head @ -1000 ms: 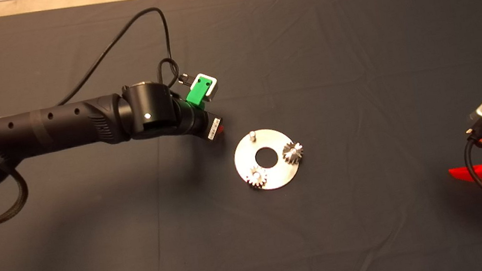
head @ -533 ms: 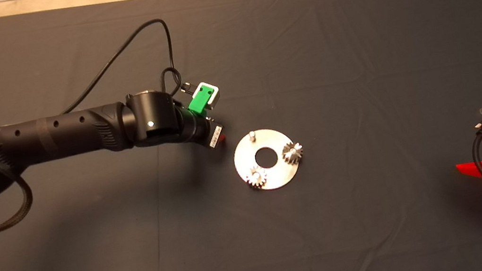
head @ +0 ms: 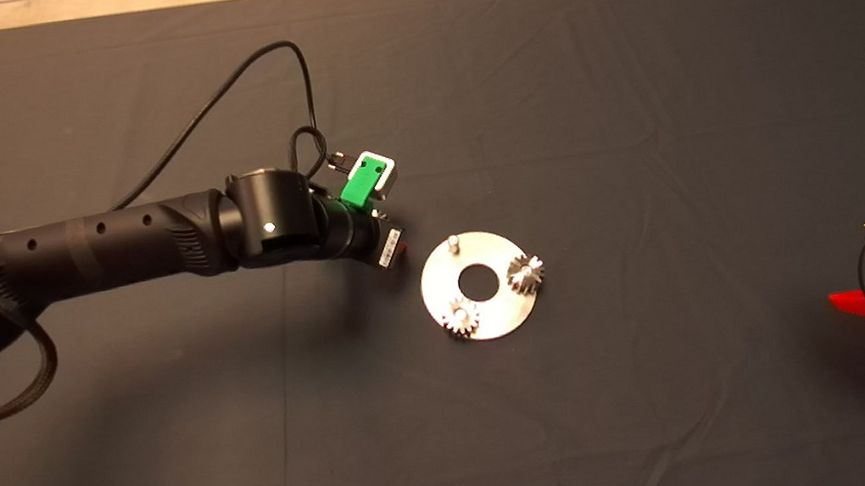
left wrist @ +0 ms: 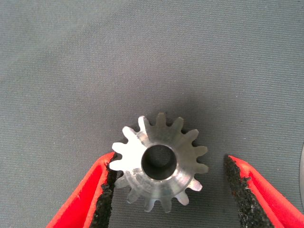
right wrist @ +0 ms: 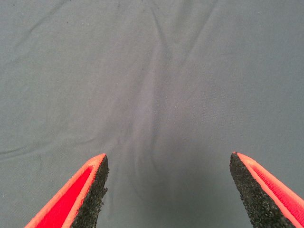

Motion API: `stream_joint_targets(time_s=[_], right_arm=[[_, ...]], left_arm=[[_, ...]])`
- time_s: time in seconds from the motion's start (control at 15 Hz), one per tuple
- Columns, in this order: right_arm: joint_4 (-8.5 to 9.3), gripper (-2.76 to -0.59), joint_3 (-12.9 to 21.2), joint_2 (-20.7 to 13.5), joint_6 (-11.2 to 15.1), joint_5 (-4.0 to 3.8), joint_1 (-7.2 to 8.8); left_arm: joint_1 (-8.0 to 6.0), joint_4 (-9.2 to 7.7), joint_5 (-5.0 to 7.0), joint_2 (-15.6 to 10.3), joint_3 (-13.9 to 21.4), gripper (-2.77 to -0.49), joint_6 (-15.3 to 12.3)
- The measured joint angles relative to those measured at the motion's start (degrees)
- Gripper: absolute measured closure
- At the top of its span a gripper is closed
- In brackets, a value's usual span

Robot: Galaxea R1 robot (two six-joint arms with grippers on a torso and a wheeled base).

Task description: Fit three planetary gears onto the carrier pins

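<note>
Fingers (left wrist: 105, 190) of the left gripper (left wrist: 168, 190) straddle the third planetary gear (left wrist: 160, 163), which lies flat on the dark mat (head: 637, 118) over the tabletop, bore facing up. One pad touches or nearly touches the teeth, while the other stands clear of them, so the opening is only a little wider than the gear and nothing is gripped yet. From the head view this gripper sits just beside the carrier plate (head: 439, 289), on the side nearest the 1 bare pin (head: 451, 243); 2 gears (head: 525, 272) already sit on the other pins. Right gripper (right wrist: 168, 190) waits about half open and empty, well apart.
</note>
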Motion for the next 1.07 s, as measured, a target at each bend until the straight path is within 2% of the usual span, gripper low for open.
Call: stream_joint_targets(time_s=[0.33, 0.53, 0.6, 1.07], right_arm=[[0.02, -1.89, 0.0, -0.4, 0.0, 0.05, 0.00], [0.02, -1.89, 0.0, -0.4, 0.0, 0.05, 0.00], [0.02, -1.89, 0.0, -0.5, 0.0, 0.05, 0.00], [0.38, -1.89, 0.0, -0.5, 0.0, 0.05, 0.00]], left_arm=[[-0.02, 0.04, -0.10, -0.1, -0.3, -1.25, 0.0], [-0.02, 0.04, -0.74, -0.5, -0.4, -1.09, 0.0], [-0.02, 0.04, -1.13, -0.7, -0.4, -1.08, 0.0], [-0.02, 0.04, -1.21, -0.7, -0.4, -0.93, 0.0]])
